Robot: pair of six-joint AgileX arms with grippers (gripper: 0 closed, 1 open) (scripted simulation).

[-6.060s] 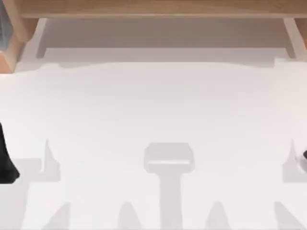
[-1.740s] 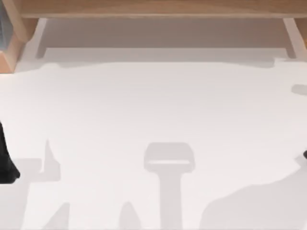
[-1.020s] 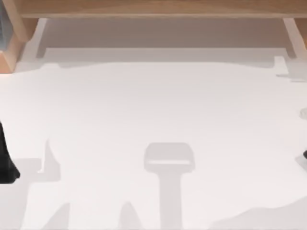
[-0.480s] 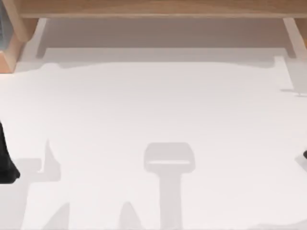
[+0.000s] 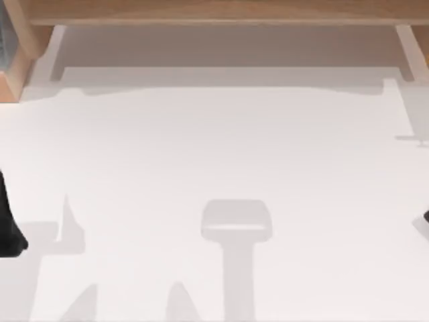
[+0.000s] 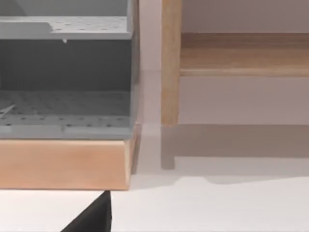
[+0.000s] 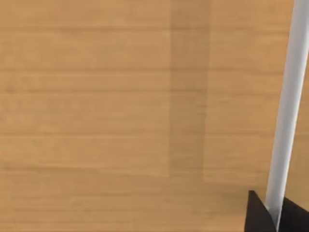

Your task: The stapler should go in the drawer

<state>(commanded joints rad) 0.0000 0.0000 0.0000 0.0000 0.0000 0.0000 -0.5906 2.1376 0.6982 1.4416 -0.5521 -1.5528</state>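
One big grey shadow lay on the near right part of the tabletop (image 5: 214, 147) a moment ago. Now it is gone from there. A smaller shadow (image 5: 417, 114) sits far up at the right edge, next to the wooden furniture. I think this means the right arm has reached away over the tabletop to the far side.

The right gripper (image 7: 274, 215) is very close to a wooden front (image 7: 96, 96). A white bar (image 7: 287, 96) runs across that front. The gripper's two dark tips sit one on each side of the bar and touch it, so it looks clamped on the bar. I think the bar is the drawer's handle. If so, the drawer gets pulled open first, and the stapler comes after.

The left gripper (image 6: 91, 218) is parked at the left side, looking at a grey shelf (image 6: 63, 111). I cannot tell if it is apart or together.

I cannot tell where the stapler is. So I cannot tell which way it points or how its long side lies.
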